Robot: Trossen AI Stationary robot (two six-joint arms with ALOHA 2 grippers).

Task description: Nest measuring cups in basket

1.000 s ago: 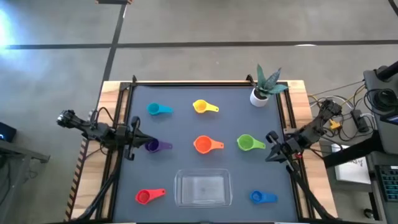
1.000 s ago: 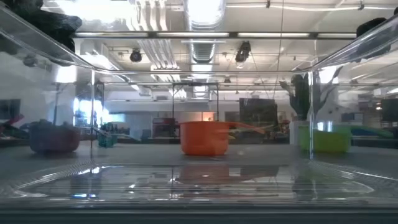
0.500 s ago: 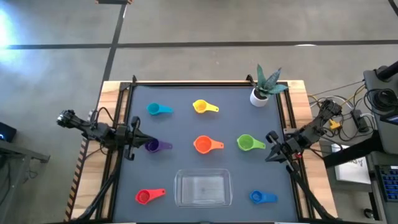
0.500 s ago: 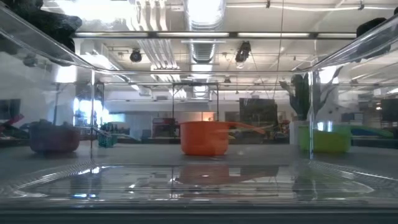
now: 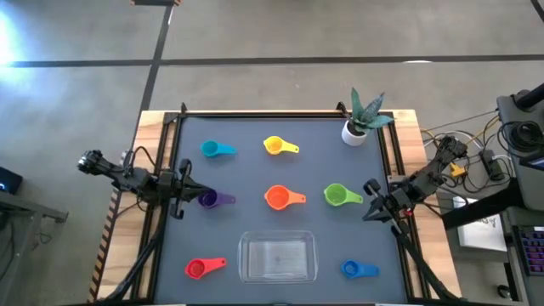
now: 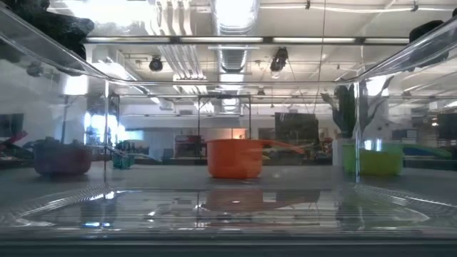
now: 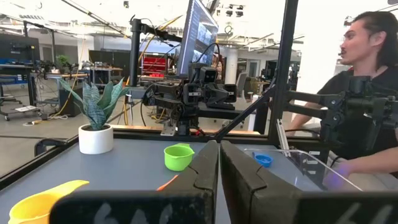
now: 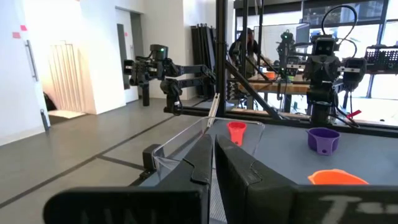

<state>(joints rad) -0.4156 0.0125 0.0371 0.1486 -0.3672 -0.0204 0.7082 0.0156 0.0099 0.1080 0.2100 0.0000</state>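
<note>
Overhead camera looks straight down; low camera peers level through the basket [image 6: 228,207]; both show the orange cup [image 5: 277,198]

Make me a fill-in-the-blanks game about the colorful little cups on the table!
1. The basket has ____ cups inside it.
2. The cup in the middle of the table, just behind the basket, is ____.
3. The red cup sits beside the basket, on the ____ arm's side.
4. The white pot holds a ____.

Missing words: no; orange; left; plant
</note>
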